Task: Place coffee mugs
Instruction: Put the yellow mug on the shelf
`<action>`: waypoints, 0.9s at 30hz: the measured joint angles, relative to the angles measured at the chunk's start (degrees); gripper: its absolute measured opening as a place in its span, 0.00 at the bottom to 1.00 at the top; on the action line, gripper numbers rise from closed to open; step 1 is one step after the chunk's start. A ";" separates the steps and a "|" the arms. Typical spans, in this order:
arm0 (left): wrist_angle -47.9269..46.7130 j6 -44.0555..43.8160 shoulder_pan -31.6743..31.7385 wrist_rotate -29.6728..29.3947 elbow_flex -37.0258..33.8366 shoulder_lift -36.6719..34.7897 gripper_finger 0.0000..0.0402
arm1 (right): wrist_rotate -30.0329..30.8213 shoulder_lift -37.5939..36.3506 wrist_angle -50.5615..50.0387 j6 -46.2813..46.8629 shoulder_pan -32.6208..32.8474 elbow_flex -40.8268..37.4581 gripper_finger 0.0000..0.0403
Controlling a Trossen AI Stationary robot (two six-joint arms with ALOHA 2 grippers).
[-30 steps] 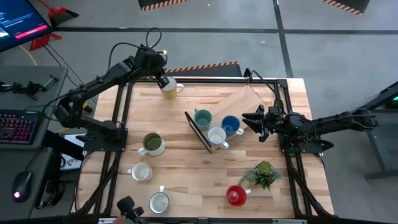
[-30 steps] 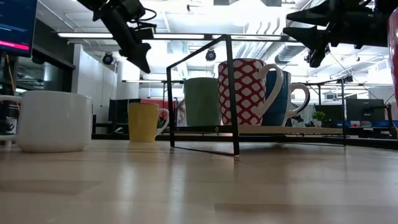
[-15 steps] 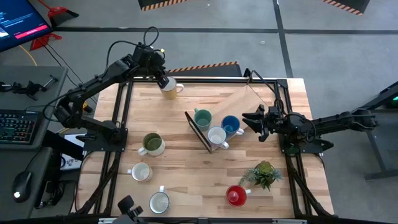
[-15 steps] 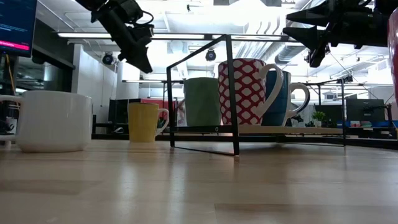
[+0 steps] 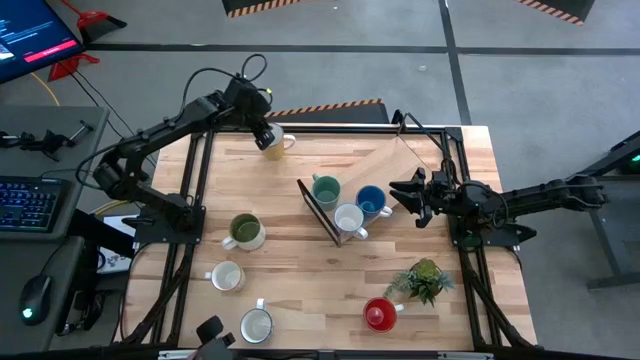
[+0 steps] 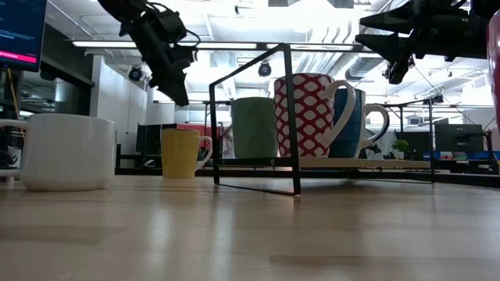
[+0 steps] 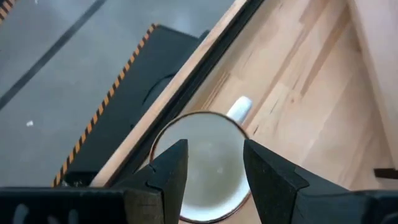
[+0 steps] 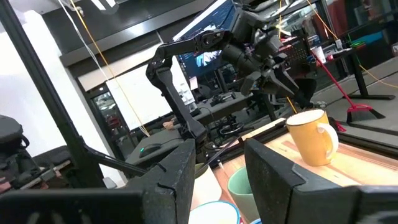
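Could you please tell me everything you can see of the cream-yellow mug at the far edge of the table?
The small cream-yellow glazed mug stands upright on the wooden table near its far left corner, its one handle pointing toward the right arm's side. It looks empty, with a pale inside. The left gripper hovers open directly above its rim, not touching it. Nothing else touches it.

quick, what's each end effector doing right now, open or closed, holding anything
Left end effector: open, empty, above the yellow mug.
Right end effector: open, empty, beside the blue mug.
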 joint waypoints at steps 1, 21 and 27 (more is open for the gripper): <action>0.03 -0.32 0.00 -0.16 0.00 0.15 0.36 | 0.01 0.00 0.00 0.00 0.00 0.00 0.31; -16.12 -0.31 0.81 -2.77 12.30 8.18 0.36 | -0.01 0.00 -0.40 0.02 0.00 0.00 0.31; -16.33 0.74 0.79 0.18 12.46 10.35 0.36 | -0.01 0.00 -0.41 0.01 0.00 0.00 0.31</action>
